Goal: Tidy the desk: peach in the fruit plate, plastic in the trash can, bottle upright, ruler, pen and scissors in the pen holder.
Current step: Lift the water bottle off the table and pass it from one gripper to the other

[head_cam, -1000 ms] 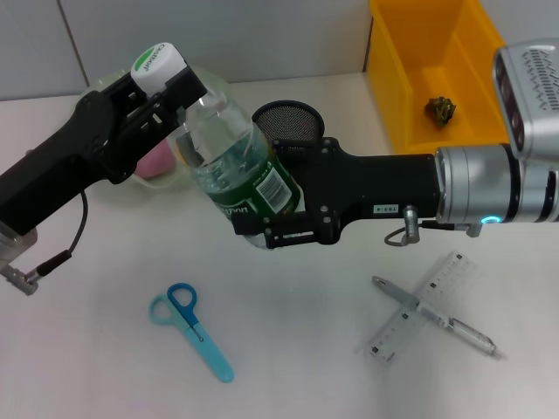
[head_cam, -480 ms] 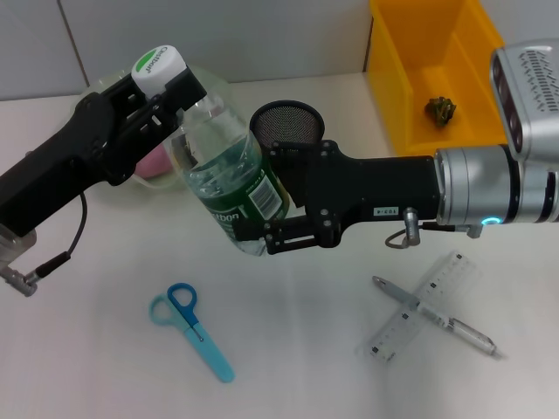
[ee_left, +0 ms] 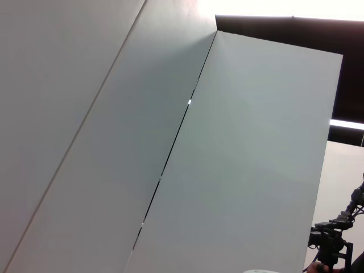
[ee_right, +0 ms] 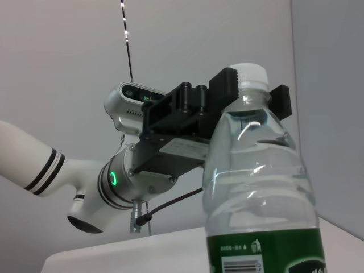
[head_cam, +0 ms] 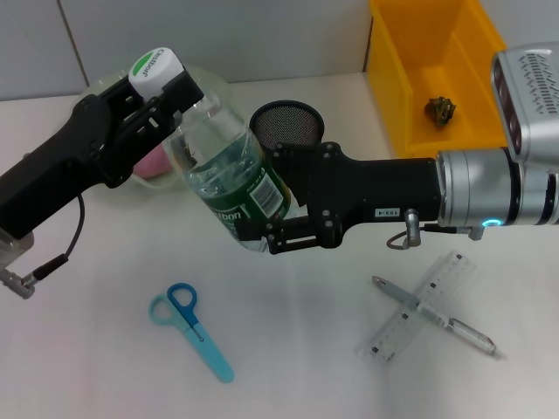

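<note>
Bottle [head_cam: 229, 170] held tilted above the worktop [head_cam: 105, 349], between both arms. Left claw [head_cam: 166, 83] clamped on the white cap, right claw [head_cam: 262, 223] open beside the green-labelled lower body. Behind, mesh pen holder [head_cam: 286, 122]. Lying on the worktop: blue scissors [head_cam: 190, 330], and pen [head_cam: 434, 316] crossed over ruler [head_cam: 425, 305].

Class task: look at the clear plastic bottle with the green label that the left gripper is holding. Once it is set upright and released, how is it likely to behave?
The clear plastic bottle with the green label looks only about half full of water, so it is probably light and easily knocked. It is tall and narrow, so likely tippy. The left gripper pinches its white cap and the right gripper is open beside its body; thin walls may flex.
</note>
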Tool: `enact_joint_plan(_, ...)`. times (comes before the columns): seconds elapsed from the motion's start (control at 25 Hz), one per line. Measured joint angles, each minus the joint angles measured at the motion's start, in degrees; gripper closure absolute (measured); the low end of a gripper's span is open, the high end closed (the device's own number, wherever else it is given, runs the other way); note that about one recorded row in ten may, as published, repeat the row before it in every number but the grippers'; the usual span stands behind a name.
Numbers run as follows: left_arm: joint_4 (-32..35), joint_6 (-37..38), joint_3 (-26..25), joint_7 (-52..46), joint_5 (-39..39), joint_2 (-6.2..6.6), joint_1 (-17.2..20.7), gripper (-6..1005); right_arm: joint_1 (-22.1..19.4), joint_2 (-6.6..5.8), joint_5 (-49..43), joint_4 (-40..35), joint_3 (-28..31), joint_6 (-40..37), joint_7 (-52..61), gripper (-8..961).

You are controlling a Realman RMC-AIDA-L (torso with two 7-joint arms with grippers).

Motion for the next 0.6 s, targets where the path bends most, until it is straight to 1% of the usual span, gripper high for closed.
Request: enact_joint_plan(0.6,0.0,0.4,0.0,0.1,0.0,0.02,0.1,555,-0.6,0.00,-0.1,0.4,0.0,0.4,0.0,131)
